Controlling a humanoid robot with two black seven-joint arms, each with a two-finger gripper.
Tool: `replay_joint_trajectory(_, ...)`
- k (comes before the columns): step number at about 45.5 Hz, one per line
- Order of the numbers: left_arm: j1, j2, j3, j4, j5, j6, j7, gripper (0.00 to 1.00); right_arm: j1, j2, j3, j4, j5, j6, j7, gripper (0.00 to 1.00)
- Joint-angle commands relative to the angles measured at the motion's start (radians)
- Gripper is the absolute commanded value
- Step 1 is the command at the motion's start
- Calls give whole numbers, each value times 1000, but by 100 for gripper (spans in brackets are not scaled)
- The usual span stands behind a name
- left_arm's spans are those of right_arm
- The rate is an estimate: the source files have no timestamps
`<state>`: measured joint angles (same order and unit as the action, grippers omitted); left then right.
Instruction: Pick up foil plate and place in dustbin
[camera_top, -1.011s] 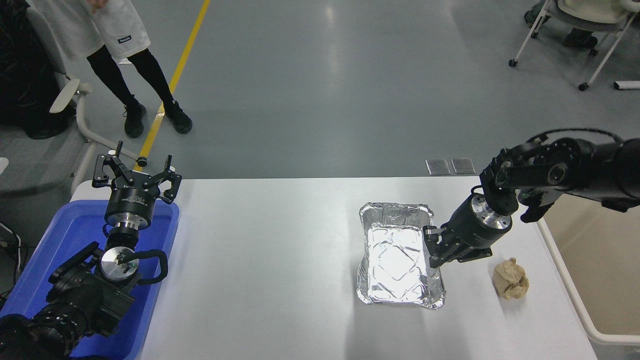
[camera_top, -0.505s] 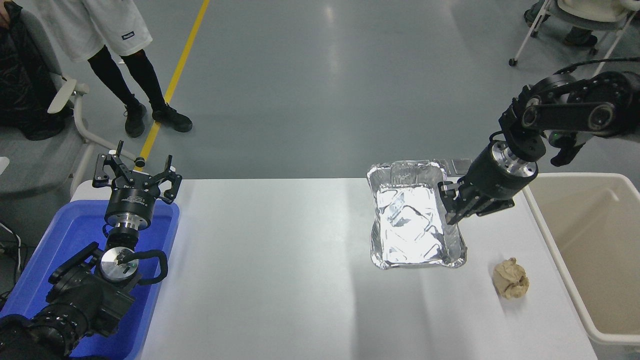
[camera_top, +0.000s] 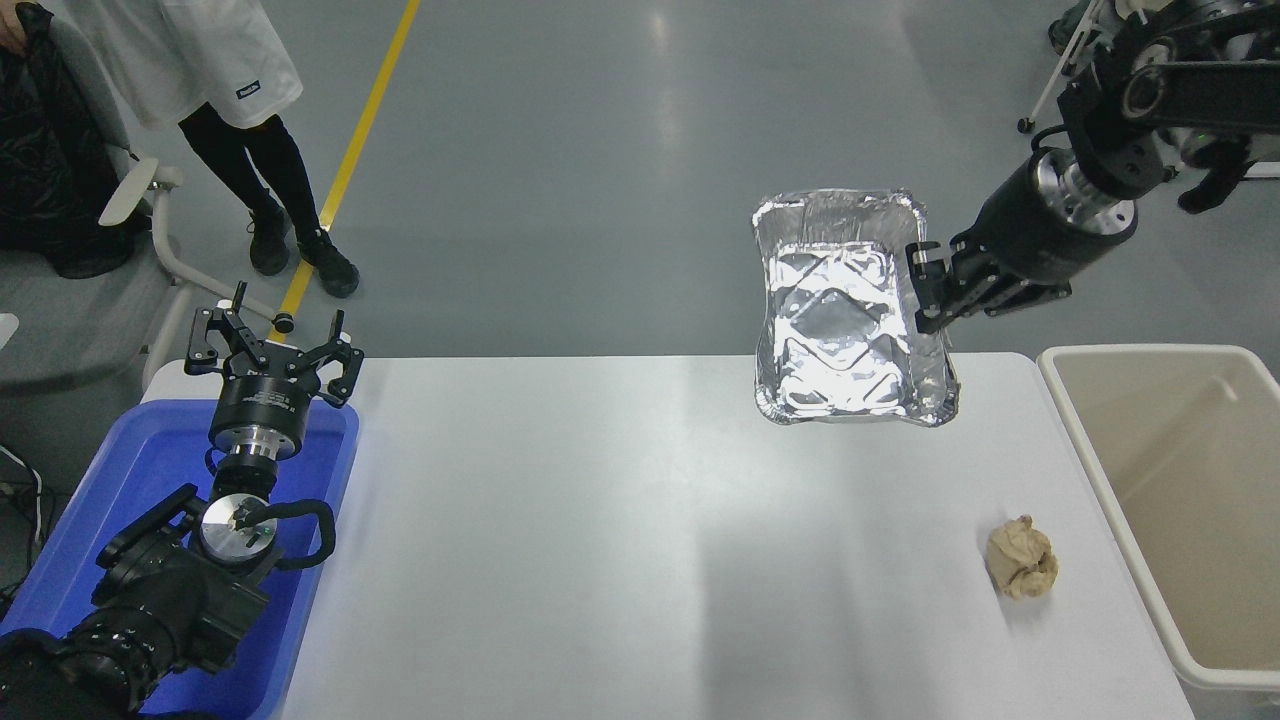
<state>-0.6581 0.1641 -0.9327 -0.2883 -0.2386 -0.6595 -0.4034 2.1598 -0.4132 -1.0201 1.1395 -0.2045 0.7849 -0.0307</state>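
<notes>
Shiny foil plate (camera_top: 850, 320) hangs above the table, left of beige dustbin (camera_top: 1180, 500).

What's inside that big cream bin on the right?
The dustbin looks empty: only bare cream walls and floor show. Its right part runs out of frame, so that stays unseen. The foil plate is not in it.
</notes>
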Motion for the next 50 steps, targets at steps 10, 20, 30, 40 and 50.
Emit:
replay_joint_trajectory(10,0,0,0,1,-1,0,0,99,40,-30,-28,-4,-36,1,0,0)
replay_joint_trajectory(20,0,0,0,0,-1,0,0,99,43,-79,-72,-10,-36,1,0,0)
replay_joint_trajectory(30,0,0,0,0,-1,0,0,99,26,-168,-78,-21,-125,1,-3,0)
replay_joint_trajectory(40,0,0,0,0,-1,0,0,99,-34,-306,-146,-116,-156,1,-3,0)
replay_joint_trajectory(50,0,0,0,0,-1,0,0,99,-208,-374,-160,-319,-150,1,-3,0)
